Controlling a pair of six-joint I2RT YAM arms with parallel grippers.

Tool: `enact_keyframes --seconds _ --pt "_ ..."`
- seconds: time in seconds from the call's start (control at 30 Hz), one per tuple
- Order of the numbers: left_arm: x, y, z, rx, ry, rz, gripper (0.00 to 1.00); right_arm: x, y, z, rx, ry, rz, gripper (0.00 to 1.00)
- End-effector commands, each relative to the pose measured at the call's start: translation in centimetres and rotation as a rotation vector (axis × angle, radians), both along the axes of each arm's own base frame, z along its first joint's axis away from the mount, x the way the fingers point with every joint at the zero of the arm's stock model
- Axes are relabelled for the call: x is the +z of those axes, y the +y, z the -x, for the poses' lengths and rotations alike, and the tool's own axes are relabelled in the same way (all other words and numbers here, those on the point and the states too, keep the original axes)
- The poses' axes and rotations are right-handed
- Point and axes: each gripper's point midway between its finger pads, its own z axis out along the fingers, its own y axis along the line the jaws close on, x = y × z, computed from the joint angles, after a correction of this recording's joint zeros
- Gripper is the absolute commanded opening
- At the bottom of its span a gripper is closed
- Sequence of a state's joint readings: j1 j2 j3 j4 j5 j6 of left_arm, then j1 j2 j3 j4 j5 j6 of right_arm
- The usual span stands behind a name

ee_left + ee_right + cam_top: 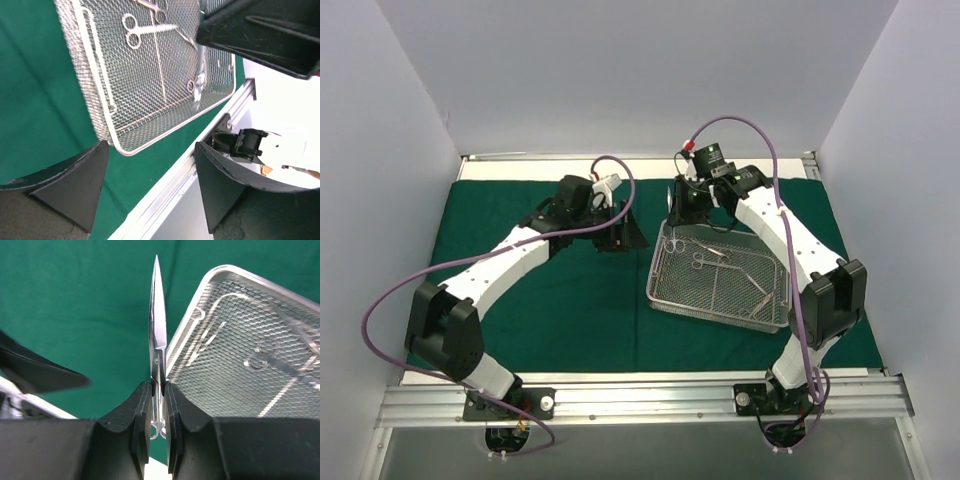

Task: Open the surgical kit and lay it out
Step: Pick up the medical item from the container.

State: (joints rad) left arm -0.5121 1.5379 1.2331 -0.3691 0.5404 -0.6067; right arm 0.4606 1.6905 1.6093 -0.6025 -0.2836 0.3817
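Right jaws pinching scissors [158, 330] beside mesh tray [715, 312], left jaws spread above green drape [570, 310], other instruments [712, 258] in tray

Check the left arm [505, 265]: it rises from its base at the near left, bends at a raised elbow, and its forearm angles inward toward the centre. The left end effector [150, 185] has its fingers wide apart and grips nothing. The right arm [790, 245] folds up from its near-right base and extends toward the far side. The right end effector [157, 392] angles downward, its fingers clamped on a pair of scissors [156, 330] whose blades point away from the wrist.
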Motion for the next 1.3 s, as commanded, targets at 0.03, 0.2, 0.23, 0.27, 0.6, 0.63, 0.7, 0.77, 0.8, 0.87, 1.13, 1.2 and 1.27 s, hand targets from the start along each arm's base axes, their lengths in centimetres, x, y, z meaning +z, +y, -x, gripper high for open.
enact_keyframes --seconds 0.03,0.2,0.23,0.27,0.6,0.63,0.7,0.77,0.8,0.87,1.13,1.2,1.27 --pt "3.4 -3.0 -1.3 -0.027 -0.093 0.08 0.78 3.3 2.2 -0.3 -0.068 0.0 -0.131 0.0" --pt "3.7 -4.3 -0.9 -0.048 -0.097 0.104 0.79 4.1 2.6 0.1 -0.074 -0.002 -0.157 0.0" --pt "3.6 -4.4 -0.9 -0.048 -0.096 0.103 0.78 4.2 2.6 0.2 -0.069 -0.004 -0.165 0.0" --pt "3.4 -4.6 -0.8 -0.051 -0.087 0.103 0.78 4.0 2.7 0.5 -0.064 0.004 -0.169 0.0" --pt "2.3 -5.7 -0.2 -0.07 -0.057 0.112 0.56 4.4 3.5 1.3 -0.038 0.002 -0.178 0.0" --pt "2.2 -5.6 -0.2 -0.068 -0.056 0.113 0.51 4.5 3.6 1.4 -0.035 0.005 -0.179 0.0" --pt "2.1 -5.6 -0.2 -0.067 -0.051 0.111 0.48 4.3 3.7 1.4 -0.028 0.004 -0.174 0.0" --pt "2.0 -5.6 -0.1 -0.067 -0.046 0.11 0.42 4.3 3.6 1.5 -0.029 0.003 -0.173 0.0" --pt "1.9 -5.5 0.0 -0.068 -0.044 0.107 0.39 4.3 3.7 1.5 -0.028 0.005 -0.173 0.0" --pt "1.4 -5.3 0.1 -0.066 -0.033 0.096 0.23 4.4 3.8 1.5 -0.026 0.005 -0.182 0.0" --pt "0.2 -3.6 0.2 -0.058 -0.021 0.033 0.02 4.5 4.3 1.2 -0.013 0.0 -0.186 0.24" --pt "-0.3 -2.1 0.0 -0.045 -0.019 -0.002 0.02 5.0 4.0 0.8 -0.024 -0.019 -0.172 0.44" --pt "-0.8 -0.6 -0.1 -0.037 -0.011 -0.031 0.02 5.4 3.4 0.4 -0.028 -0.039 -0.156 0.61"
